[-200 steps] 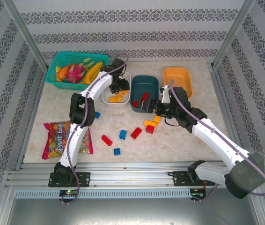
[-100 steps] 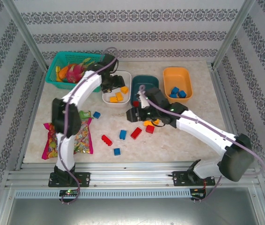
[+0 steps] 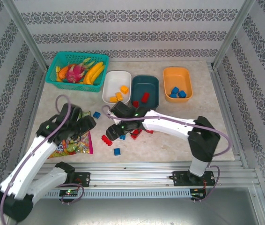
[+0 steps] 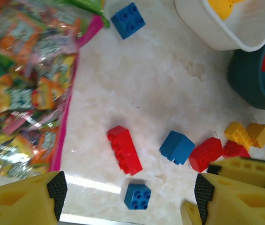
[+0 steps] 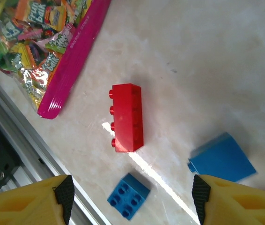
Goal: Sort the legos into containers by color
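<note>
Marble-look tabletop (image 3: 193, 105) lies inside patterned walls. At its far left stands a teal mesh basket (image 3: 76, 54) of toy fruit, and near the left front lies a candy bag (image 3: 71, 145).

Three containers line the far side. The white tub (image 3: 111, 77) holds yellow-orange bricks (image 3: 120, 93), the dark teal tub (image 3: 146, 84) holds red bricks (image 3: 144, 97), and the orange tub (image 3: 177, 75) holds blue bricks (image 3: 177, 92).

The left gripper (image 3: 83, 125) hangs over the bag's right edge, fingers spread with nothing between them. The right gripper (image 3: 116, 131) hangs over the loose legos, jaws likewise wide and empty.

On the table lie a long red brick (image 5: 127, 117), a small blue brick (image 5: 128, 196) just in front of it, and a larger blue brick (image 5: 222, 158). Beside that are a red brick (image 4: 206, 153) and yellow bricks (image 4: 246, 134) (partly hidden under the right arm from above). One lone blue brick (image 4: 128, 19) sits by the bag's far corner.
</note>
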